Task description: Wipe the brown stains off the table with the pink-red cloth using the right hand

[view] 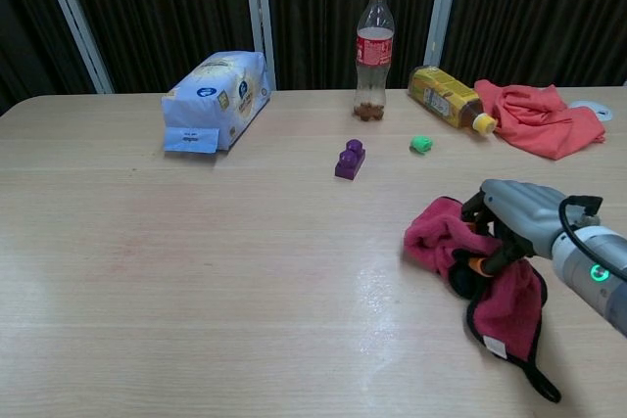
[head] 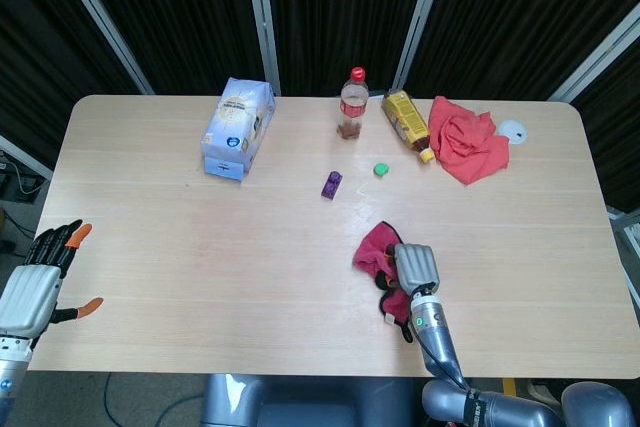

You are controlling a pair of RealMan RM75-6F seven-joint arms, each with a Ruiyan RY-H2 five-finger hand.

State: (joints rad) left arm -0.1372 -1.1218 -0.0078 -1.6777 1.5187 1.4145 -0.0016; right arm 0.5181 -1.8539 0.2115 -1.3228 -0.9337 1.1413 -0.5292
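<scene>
The pink-red cloth (head: 374, 247) (view: 437, 233) lies crumpled on the table (head: 200, 247), right of centre near the front. My right hand (head: 413, 267) (view: 515, 213) rests on top of it and grips it, fingers curled into the folds. Part of the cloth trails out toward the front edge under the wrist. A shiny streak (view: 378, 287) shows on the wood just left of the cloth. I cannot make out a distinct brown stain. My left hand (head: 40, 275) hangs off the table's front left corner, fingers apart, holding nothing; the chest view does not show it.
Along the back stand a white-blue bag (head: 238, 127) (view: 216, 95), a cola bottle (head: 353, 104) (view: 372, 51), a lying yellow bottle (head: 407, 122) and a coral cloth (head: 467, 142). A purple block (head: 331, 185) (view: 350, 159) and green cap (head: 381, 169) lie mid-table.
</scene>
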